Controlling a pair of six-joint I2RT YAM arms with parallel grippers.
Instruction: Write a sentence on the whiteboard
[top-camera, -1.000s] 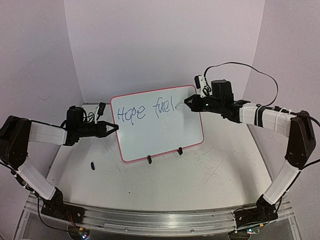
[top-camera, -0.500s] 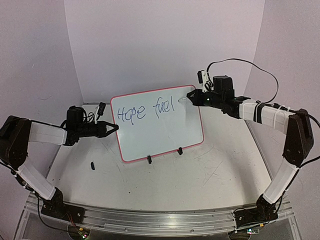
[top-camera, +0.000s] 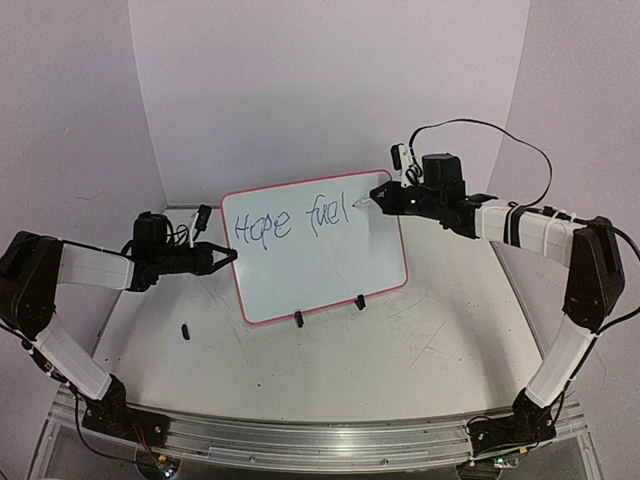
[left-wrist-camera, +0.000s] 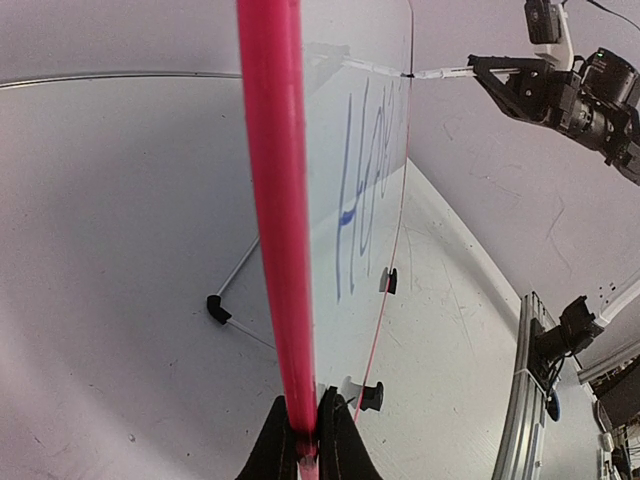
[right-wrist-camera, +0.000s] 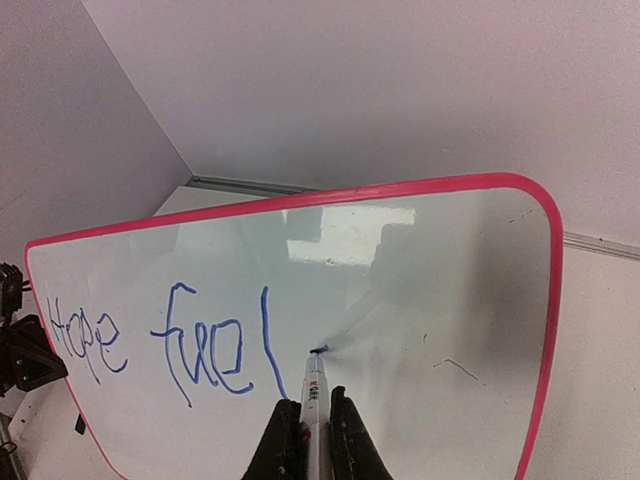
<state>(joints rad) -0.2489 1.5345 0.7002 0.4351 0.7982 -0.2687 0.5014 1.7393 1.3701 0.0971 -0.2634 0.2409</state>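
Over the last second the right gripper (top-camera: 378, 198), clenched on the marker (right-wrist-camera: 314, 388), has shifted up and right from the foot of the "l" toward the upper right of the whiteboard (top-camera: 330, 275). The tip now touches there and a short blue tick begins, so "Hope fuel" appears complete and the "s" is judged to be starting. The left gripper (top-camera: 228, 257) is clamped on the left rim of the whiteboard, bracing it upright on its two black clip feet (top-camera: 298, 319). The whiteboard is glossy white with rounded corners and a thin red-pink rim, and the sentence (top-camera: 290, 225) is thin blue handwriting along its top.
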